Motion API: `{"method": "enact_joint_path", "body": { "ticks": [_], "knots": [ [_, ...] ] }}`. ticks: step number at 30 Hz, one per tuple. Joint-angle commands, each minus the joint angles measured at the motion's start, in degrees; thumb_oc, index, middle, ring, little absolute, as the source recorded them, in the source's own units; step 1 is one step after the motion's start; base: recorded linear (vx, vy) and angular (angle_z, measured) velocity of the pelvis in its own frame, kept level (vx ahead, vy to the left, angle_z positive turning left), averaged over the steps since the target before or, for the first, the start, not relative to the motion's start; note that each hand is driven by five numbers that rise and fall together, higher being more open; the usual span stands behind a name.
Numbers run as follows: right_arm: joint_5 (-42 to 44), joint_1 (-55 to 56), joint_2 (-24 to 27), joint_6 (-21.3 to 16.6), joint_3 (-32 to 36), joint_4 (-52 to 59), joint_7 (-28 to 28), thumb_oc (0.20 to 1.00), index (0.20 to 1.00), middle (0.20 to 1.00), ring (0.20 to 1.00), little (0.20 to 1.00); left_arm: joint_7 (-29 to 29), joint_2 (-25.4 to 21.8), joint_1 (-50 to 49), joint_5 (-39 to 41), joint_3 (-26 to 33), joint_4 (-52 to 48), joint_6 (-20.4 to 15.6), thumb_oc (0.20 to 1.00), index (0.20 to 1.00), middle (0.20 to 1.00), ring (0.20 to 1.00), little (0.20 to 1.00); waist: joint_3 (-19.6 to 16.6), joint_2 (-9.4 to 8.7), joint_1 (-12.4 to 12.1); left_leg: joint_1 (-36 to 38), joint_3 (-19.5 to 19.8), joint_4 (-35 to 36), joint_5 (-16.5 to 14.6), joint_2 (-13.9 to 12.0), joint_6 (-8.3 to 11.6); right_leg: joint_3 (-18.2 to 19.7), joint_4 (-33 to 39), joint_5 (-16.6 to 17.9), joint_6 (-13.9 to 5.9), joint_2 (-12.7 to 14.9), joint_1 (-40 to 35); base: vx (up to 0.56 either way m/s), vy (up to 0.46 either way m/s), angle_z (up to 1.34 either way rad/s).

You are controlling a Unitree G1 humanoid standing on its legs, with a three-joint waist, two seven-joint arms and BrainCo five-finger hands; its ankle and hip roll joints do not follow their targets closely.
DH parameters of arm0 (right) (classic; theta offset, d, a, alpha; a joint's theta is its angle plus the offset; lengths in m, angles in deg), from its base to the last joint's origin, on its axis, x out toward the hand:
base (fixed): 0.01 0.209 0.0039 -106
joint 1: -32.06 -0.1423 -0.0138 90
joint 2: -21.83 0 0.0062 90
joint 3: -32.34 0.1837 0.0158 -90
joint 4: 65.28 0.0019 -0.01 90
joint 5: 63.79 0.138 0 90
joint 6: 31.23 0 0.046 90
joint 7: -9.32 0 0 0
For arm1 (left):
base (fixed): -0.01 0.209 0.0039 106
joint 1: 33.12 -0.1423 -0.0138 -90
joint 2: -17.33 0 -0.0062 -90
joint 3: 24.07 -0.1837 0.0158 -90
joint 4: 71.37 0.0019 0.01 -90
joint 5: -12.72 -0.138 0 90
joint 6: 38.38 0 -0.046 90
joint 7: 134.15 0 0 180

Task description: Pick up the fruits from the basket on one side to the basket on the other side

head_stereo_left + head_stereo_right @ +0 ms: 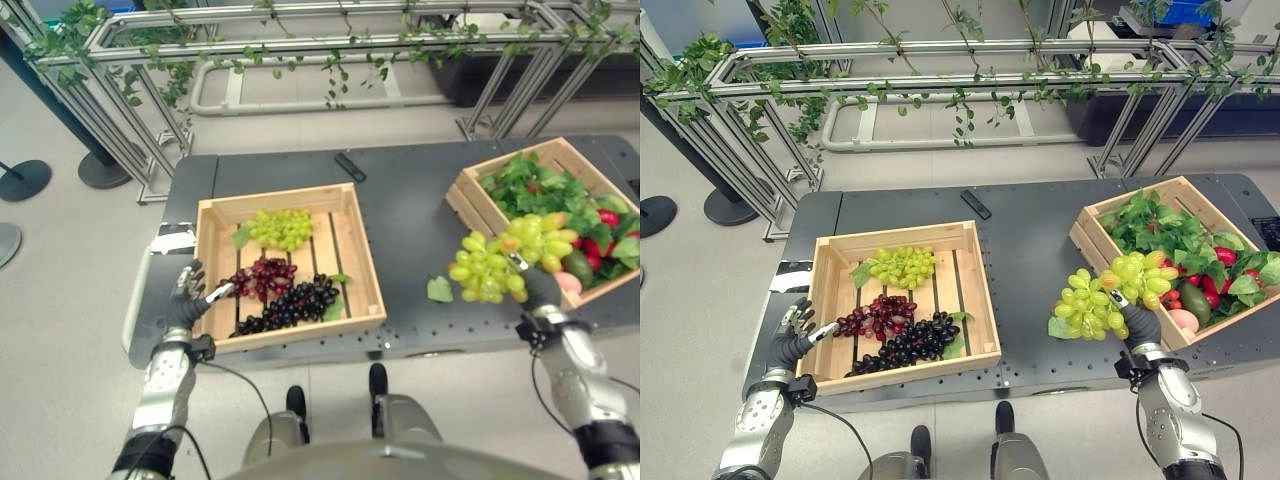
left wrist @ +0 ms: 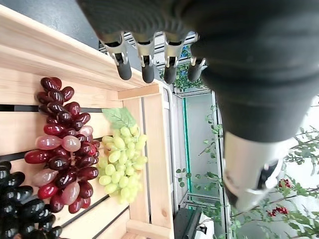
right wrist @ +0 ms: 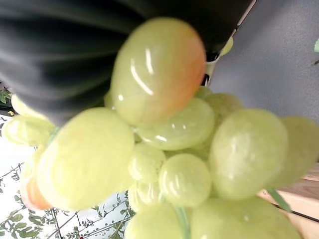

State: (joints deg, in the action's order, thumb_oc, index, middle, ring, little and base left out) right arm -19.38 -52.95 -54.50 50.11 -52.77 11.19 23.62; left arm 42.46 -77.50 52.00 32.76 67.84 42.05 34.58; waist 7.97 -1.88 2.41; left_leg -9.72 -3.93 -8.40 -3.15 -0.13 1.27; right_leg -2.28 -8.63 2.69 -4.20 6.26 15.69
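Note:
My right hand (image 1: 541, 291) is shut on a big bunch of green grapes (image 1: 492, 266) held over the left rim of the right wooden crate (image 1: 546, 149), which holds leaves and mixed fruit. Seen close in the right wrist view, the bunch (image 3: 174, 149) hangs against the palm. The left wooden crate (image 1: 290, 195) contains a green grape bunch (image 1: 278, 228), red grapes (image 1: 262, 277) and black grapes (image 1: 295, 303). At that crate's left wall my left hand (image 1: 188, 295) is open, its fingers (image 2: 144, 62) straight above the rim.
Both crates rest on a dark table (image 1: 400, 200). A small black bar (image 1: 349, 166) lies at its back, and a loose green leaf (image 1: 439, 290) lies beside the held bunch. A metal frame with vines (image 1: 300, 40) stands behind.

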Motion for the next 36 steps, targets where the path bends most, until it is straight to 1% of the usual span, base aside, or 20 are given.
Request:
{"method": "enact_joint_path", "body": {
  "ticks": [1, 8, 10, 12, 13, 15, 16, 17, 18, 20, 21, 23, 24, 26, 28, 30, 31, 32, 34, 36],
  "knots": [
    [-0.4, -2.5, -0.3, -5.6, 4.7, 4.8, -0.5, 0.2, 0.2, 0.2, 0.2, 0.2, 0.1, -0.7, 0.6, 2.4, 3.5, -4.9, -4.3, 1.0, 1.0, 1.0, 1.0, 1.0, -0.7, -0.96, -0.2, -0.8, 0.7, 0.0, -0.5, 2.8, -1.95, -1.9, -2.9, -2.5, -2.31, -0.6, -1.7, 0.0, 0.0, 0.0],
    [-1.1, -2.2, -0.7, -6.0, 5.6, 4.4, -0.8, 0.2, 0.2, 0.2, 0.2, 0.2, 1.4, -0.9, -0.4, 3.3, 4.6, -9.0, -4.9, 1.0, 1.0, 1.0, 1.0, 1.0, -0.6, -1.29, -0.3, -1.2, 0.8, -0.8, -1.0, 2.9, -1.9, -2.1, -2.9, -2.5, -2.34, -0.4, -1.5, 0.0, 0.002, 0.01],
    [-1.5, -1.9, -0.5, -6.4, 6.3, 4.3, -1.2, 0.2, 0.2, 0.2, 0.2, 0.2, 2.0, -1.4, -1.0, 3.6, 5.2, -10.6, -5.1, 1.0, 1.0, 1.0, 1.0, 1.0, -0.2, -1.45, -0.3, -1.9, 0.7, -2.9, -1.9, 3.1, -1.93, -2.0, -3.6, -2.5, -2.42, 0.0, -1.4, 0.0, 0.025, 0.08],
    [-2.6, -2.1, -0.1, -6.8, 6.9, 4.4, -2.2, 0.2, 0.2, 0.2, 0.2, 0.2, 2.7, -2.2, -1.7, 4.5, 5.5, -12.7, -5.4, 1.0, 1.0, 1.0, 1.0, 1.0, 1.1, -1.59, -0.2, -2.7, 0.1, -6.2, -3.5, 3.6, -2.4, -1.5, -5.1, -2.5, -2.69, 0.7, -1.4, -0.01, 0.085, 0.08],
    [-2.6, -2.1, -0.1, -6.8, 6.9, 4.4, -2.2, 0.2, 0.2, 0.2, 0.2, 0.2, 2.8, -2.2, -1.7, 4.5, 5.5, -12.8, -5.4, 1.0, 1.0, 1.0, 1.0, 1.0, 1.2, -1.6, -0.2, -2.7, 0.0, -6.4, -3.6, 3.5, -2.43, -1.4, -5.2, -2.5, -2.71, 0.6, -1.5, -0.01, 0.185, -0.01],
    [-4.6, -2.5, 0.0, -7.2, 7.4, 4.1, -4.3, 0.2, 0.2, 0.2, 0.2, 0.2, 2.5, -3.1, -1.8, 4.5, 5.2, -13.9, -5.6, 1.0, 1.0, 1.0, 1.0, 1.0, 2.9, -1.32, 0.4, -2.6, -1.5, -8.2, -5.0, 4.3, -3.41, 0.7, -6.2, 0.0, -4.15, 1.8, -1.2, -0.03, 0.197, -0.1],
    [-4.6, -2.5, 0.0, -7.2, 7.4, 4.1, -4.3, 0.2, 0.2, 0.2, 0.2, 0.2, 2.5, -3.1, -1.8, 4.5, 5.2, -13.9, -5.6, 1.0, 1.0, 1.0, 1.0, 1.0, 2.9, -1.33, 0.3, -2.5, -1.5, -8.2, -5.0, 4.3, -3.41, 0.7, -6.2, 0.0, -4.16, 1.7, -1.2, -0.04, 0.168, -0.18],
    [-5.4, -2.7, 0.1, -7.3, 7.7, 4.0, -5.0, 0.2, 0.2, 0.2, 0.2, 0.2, 2.3, -3.2, -1.7, 4.5, 5.2, -13.9, -5.7, 1.0, 1.0, 1.0, 1.0, 1.0, 3.3, -1.11, 0.9, -2.3, -2.2, -8.0, -5.1, 4.8, -3.73, 1.9, -5.9, 1.9, -4.98, 2.4, -0.8, -0.11, 0.254, -0.3],
    [-6.5, -3.6, 0.4, -7.5, 7.7, 4.5, -6.0, 0.2, 0.2, 0.2, 0.2, 0.2, 2.1, -3.7, -1.2, 4.3, 5.2, -14.1, -5.9, 1.0, 1.0, 1.0, 1.0, 1.0, 4.0, -0.78, 1.8, -2.5, -3.4, -7.9, -5.2, 5.4, -3.92, 4.2, -4.8, 5.8, -6.23, 3.6, 0.8, -0.16, 0.314, -0.32],
    [-6.8, -4.6, 0.3, -7.7, 7.5, 4.7, -6.7, 0.2, 0.2, 0.2, 0.2, 0.2, 1.6, -4.3, -0.6, 3.9, 5.3, -14.3, -6.3, 1.0, 1.0, 1.0, 1.0, 1.0, 4.4, -0.47, 2.1, -3.0, -4.2, -8.0, -5.0, 5.0, -3.95, 4.8, -4.7, 6.6, -6.51, 3.8, 2.2, -0.14, 0.23, -0.53],
    [-6.8, -5.1, -0.2, -8.0, 7.3, 5.8, -7.4, 0.2, 0.2, 0.2, 0.2, 0.2, 0.6, -5.2, -0.1, 3.3, 5.8, -14.8, -6.4, 1.0, 1.0, 1.0, 1.0, 1.0, 5.0, -0.04, 2.1, -3.3, -5.5, -7.7, -4.6, 4.3, -4.18, 3.0, -6.4, 4.1, -5.63, 3.0, 3.3, -0.13, 0.278, -0.78],
    [-7.2, -4.6, -1.2, -8.2, 7.0, 5.7, -7.9, 0.2, 0.2, 0.2, 0.2, 0.2, -0.3, -5.6, -0.3, 2.7, 6.8, -15.1, -6.5, 1.0, 1.0, 1.0, 1.0, 1.0, 4.9, -0.14, 1.4, -3.2, -7.6, -5.6, -3.4, 3.8, -4.24, -1.5, -9.5, 0.5, -4.17, 2.2, 3.2, -0.16, 0.28, -0.79],
    [-7.6, -4.2, -1.7, -8.1, 6.7, 5.9, -7.9, 0.2, 0.2, 0.2, 0.2, 0.2, -0.6, -5.6, -0.6, 2.5, 7.4, -15.6, -6.4, 1.0, 1.0, 1.0, 1.0, 1.0, 5.0, -0.05, 0.9, -2.8, -8.9, -4.3, -3.1, 3.3, -4.19, -4.5, -11.6, -1.6, -3.66, 2.0, 2.5, -0.13, 0.178, -1.01],
    [-8.7, -3.3, -2.1, -7.6, 6.2, 5.8, -7.6, 0.2, 0.2, 0.2, 0.2, 0.2, -0.9, -5.5, -1.8, 2.2, 8.5, -16.1, -6.2, 1.0, 1.0, 1.0, 1.0, 1.0, 4.7, -0.07, 0.1, -2.1, -11.2, -1.8, -1.7, 3.0, -3.98, -8.1, -14.3, -4.7, -2.96, 0.8, 0.7, -0.1, 0.145, -1.17],
    [-9.2, -2.3, -2.3, -7.4, 6.2, 5.8, -7.1, 0.2, 0.2, 0.2, 0.2, 0.2, -1.1, -5.3, -2.8, 1.7, 9.6, -16.4, -6.2, 1.0, 1.0, 1.0, 1.0, 1.0, 4.3, -0.35, -0.5, -1.2, -13.1, 0.4, -0.6, 3.0, -3.73, -9.1, -15.0, -6.9, -2.62, -1.1, -1.0, -0.05, 0.073, -1.08],
    [-9.2, -1.7, -2.4, -7.4, 6.0, 6.0, -6.6, 0.2, 0.2, 0.2, 0.2, 0.2, -0.7, -4.9, -3.3, 1.8, 9.7, -16.5, -6.1, 1.0, 1.0, 1.0, 1.0, 1.0, 4.0, -0.42, -0.6, -0.8, -14.1, 1.7, 0.1, 2.9, -3.43, -8.5, -14.3, -8.1, -2.08, -3.5, -1.8, 0.0, 0.013, -0.83],
    [-9.2, -1.6, -2.4, -7.4, 6.1, 6.0, -6.6, 0.2, 0.2, 0.2, 0.2, 0.2, -0.7, -4.9, -3.3, 1.8, 9.7, -16.5, -6.1, 1.0, 1.0, 1.0, 1.0, 1.0, 4.0, -0.42, -0.7, -0.7, -14.2, 1.8, 0.1, 2.9, -3.41, -8.5, -14.3, -8.1, -2.07, -3.5, -1.9, 0.03, -0.021, -0.92],
    [-9.4, -1.1, -2.4, -7.2, 6.1, 6.4, -6.3, 0.2, 0.2, 0.2, 0.2, 0.2, -0.5, -4.9, -3.6, 1.4, 9.9, -16.5, -6.0, 1.0, 1.0, 1.0, 1.0, 1.0, 3.9, -0.68, -1.1, -0.7, -15.3, 2.0, 0.7, 2.8, -3.26, -9.4, -11.5, -8.2, -0.75, -4.6, -2.3, 0.05, -0.048, -0.73],
    [-9.4, -0.1, -1.9, -7.3, 6.4, 6.7, -6.1, 0.2, 0.2, 0.2, 0.2, 0.2, -0.1, -4.5, -4.2, 1.4, 9.8, -17.3, -5.9, 1.0, 1.0, 1.0, 1.0, 1.0, 4.3, -0.65, -1.2, -0.5, -16.4, 1.5, 0.3, 2.4, -3.04, -9.8, -8.3, -8.9, -0.23, -5.2, -3.8, 0.04, -0.082, -0.3],
    [-9.6, 0.8, -1.4, -7.5, 7.1, 7.1, -6.0, 0.2, 0.2, 0.2, 0.2, 0.2, 0.2, -4.1, -3.8, 1.9, 9.4, -17.0, -6.0, 1.0, 1.0, 1.0, 1.0, 1.0, 4.6, -0.37, -1.0, -0.8, -16.5, 0.5, 0.1, 1.7, -2.57, -9.7, -7.2, -9.4, 0.34, -5.9, -4.0, 0.02, -0.085, 0.12]
  ]
}}
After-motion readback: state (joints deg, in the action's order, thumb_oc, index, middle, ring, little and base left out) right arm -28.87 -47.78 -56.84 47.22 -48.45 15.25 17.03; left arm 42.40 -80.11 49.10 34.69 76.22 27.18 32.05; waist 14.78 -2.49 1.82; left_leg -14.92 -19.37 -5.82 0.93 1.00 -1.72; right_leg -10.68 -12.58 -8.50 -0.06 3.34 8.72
